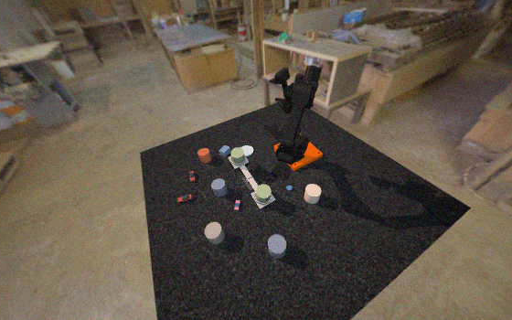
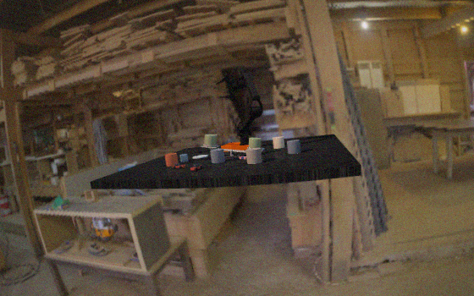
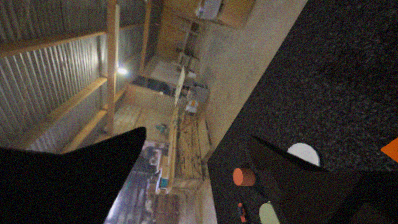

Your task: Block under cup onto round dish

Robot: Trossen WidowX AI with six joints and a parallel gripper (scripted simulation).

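The gripper (image 1: 279, 79) hangs wide open and empty, high above its base — both green cups (image 1: 238, 154) (image 1: 263, 192) sit on the balance (image 1: 247, 175) well below, toward the mat's middle.

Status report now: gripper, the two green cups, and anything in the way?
Gripper open, empty, raised high over the base. Both green cups on the balance, untouched. White dish bare, close behind the far cup.
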